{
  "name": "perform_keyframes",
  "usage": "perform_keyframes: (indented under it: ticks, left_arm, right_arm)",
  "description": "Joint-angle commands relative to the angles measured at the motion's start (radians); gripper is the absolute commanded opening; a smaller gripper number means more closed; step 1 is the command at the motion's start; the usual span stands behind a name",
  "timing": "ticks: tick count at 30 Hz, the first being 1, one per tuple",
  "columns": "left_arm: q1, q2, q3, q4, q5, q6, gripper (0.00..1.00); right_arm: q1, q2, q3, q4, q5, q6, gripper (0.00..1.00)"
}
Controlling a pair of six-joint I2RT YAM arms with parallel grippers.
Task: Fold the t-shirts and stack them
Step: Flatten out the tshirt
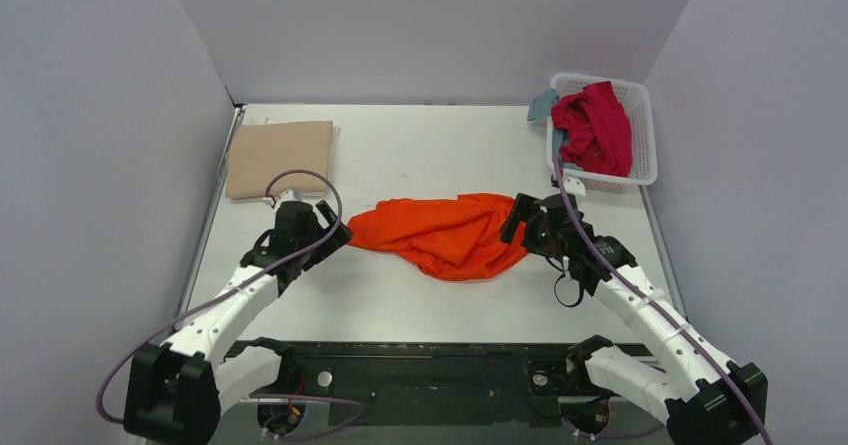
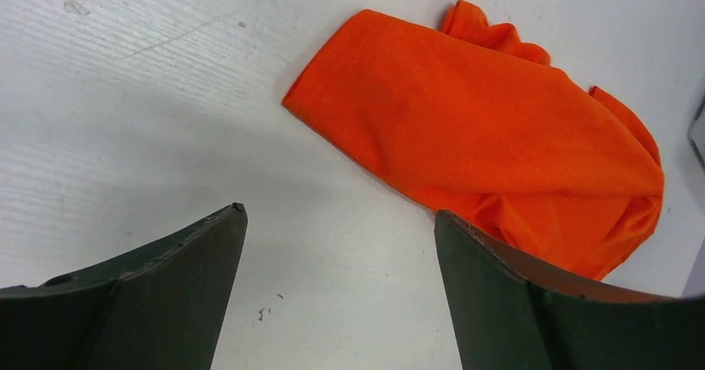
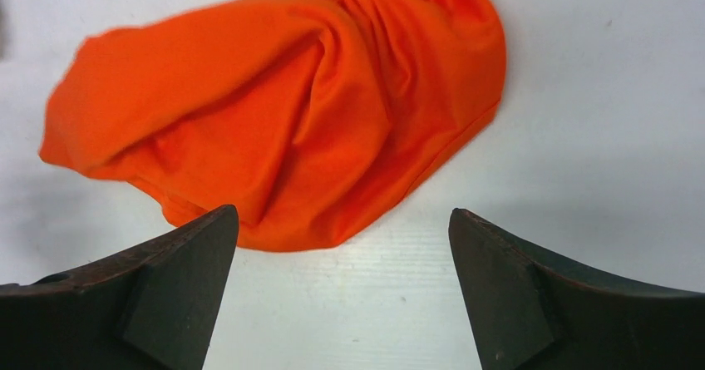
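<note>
While the crumpled orange t-shirt (image 1: 440, 233) lies in a loose, rumpled heap at the middle of the white table (image 1: 420, 145), both arms flank it with jaws spread wide and nothing between them. The left gripper (image 2: 339, 212) hangs just off the shirt's left tip, where the cloth narrows to a smooth, flat point; its dark, wedge-shaped fingers (image 2: 175, 287) stand apart over bare, faintly ribbed tabletop. The right gripper (image 3: 342, 210) sits at the shirt's right end, its jaws equally far apart, above a rounded bulge of soft cloth gathered into deep folds. The cloth's curved edge lies close to that gripper's left-hand finger in the right wrist view, though contact cannot be told.

At the table's far left corner a tan t-shirt (image 1: 280, 157) lies folded into a neat, flat rectangle. At the far right corner stands a white plastic lattice basket (image 1: 640, 100), in which a crimson t-shirt (image 1: 595, 125) is bunched and mounded above the rim. A grey-blue cloth (image 1: 543, 103) pokes out over the basket's left side.
</note>
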Motion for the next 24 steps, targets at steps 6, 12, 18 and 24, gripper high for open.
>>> perform_keyframes:
  ticks: [6,12,18,24]
  left_arm:
    - [0.059,0.357,0.122,0.178,0.120,0.108,0.93]
    - [0.059,0.521,0.172,0.211,0.122,0.129,0.93]
    - [0.058,0.626,0.192,0.257,0.161,0.129,0.75]
    - [0.058,0.725,0.248,0.284,0.212,0.135,0.03]
  right_arm:
    - [0.036,0.048,-0.133,0.031,-0.024,0.146,0.92]
    - [0.037,0.118,-0.128,0.081,-0.050,0.170,0.92]
    - [0.037,0.167,-0.131,0.110,-0.057,0.182,0.92]
    - [0.039,0.212,-0.121,0.127,-0.044,0.179,0.87]
